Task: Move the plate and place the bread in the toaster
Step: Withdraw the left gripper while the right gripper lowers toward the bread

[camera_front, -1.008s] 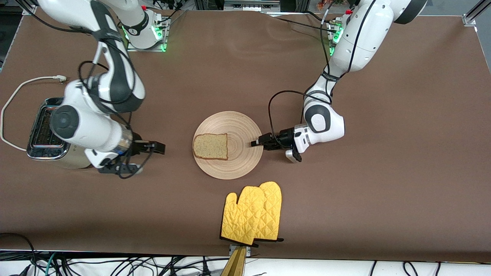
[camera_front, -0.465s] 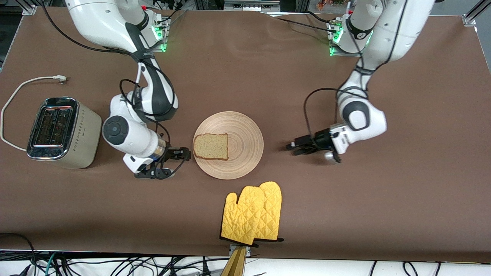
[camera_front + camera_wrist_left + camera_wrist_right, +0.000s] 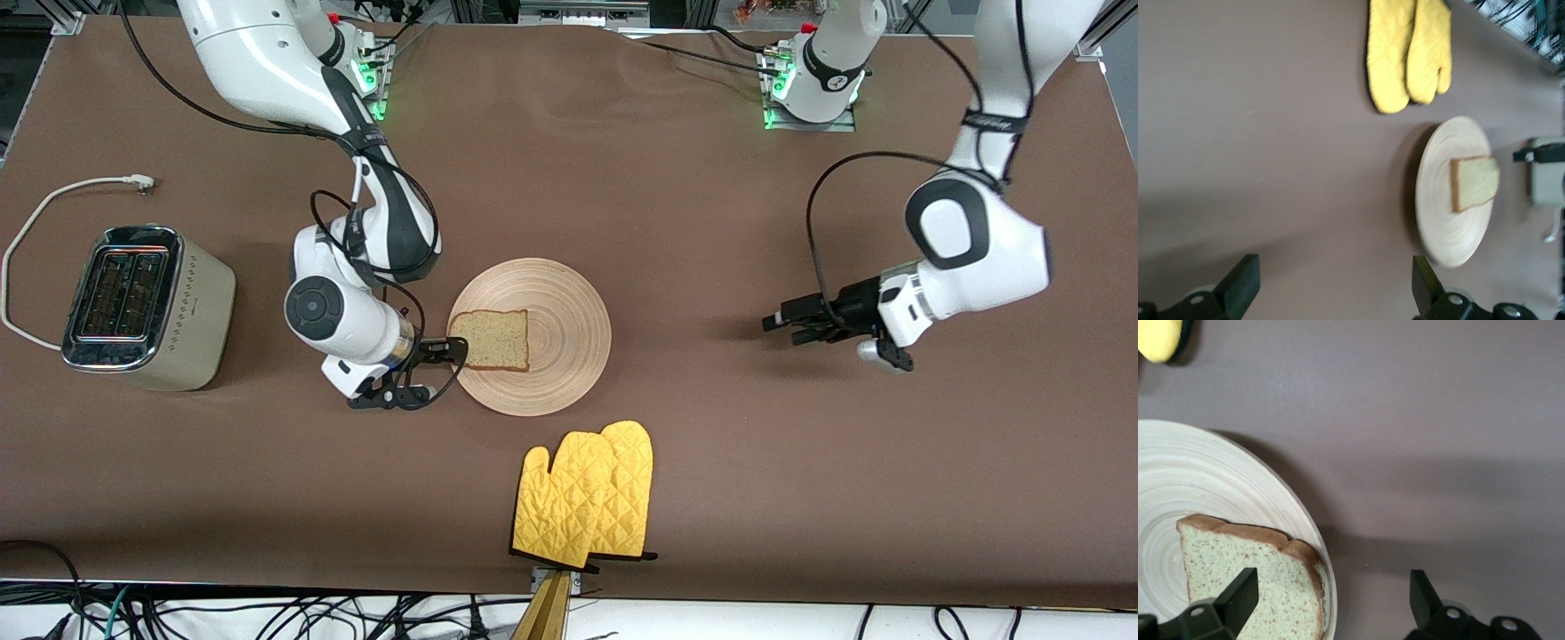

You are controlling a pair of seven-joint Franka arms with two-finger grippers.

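I am bringing my right gripper [image 3: 457,352], jaws spread, in at the nine-o'clock rim of the plate [image 3: 569,373], bracketing the bread slice [image 3: 489,339] lying there. Close squarely across the crust. My left gripper [image 3: 775,324] is moving away open, well apart. The toaster [image 3: 147,307] sits at the right arm's end.

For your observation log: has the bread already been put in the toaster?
No, the bread lies flat on the plate, apart from the toaster.

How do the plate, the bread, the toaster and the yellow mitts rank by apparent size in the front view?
1. Plate, largest.
2. Toaster and yellow mitts look about alike, so no ranking between them.
3. Bread, smallest.
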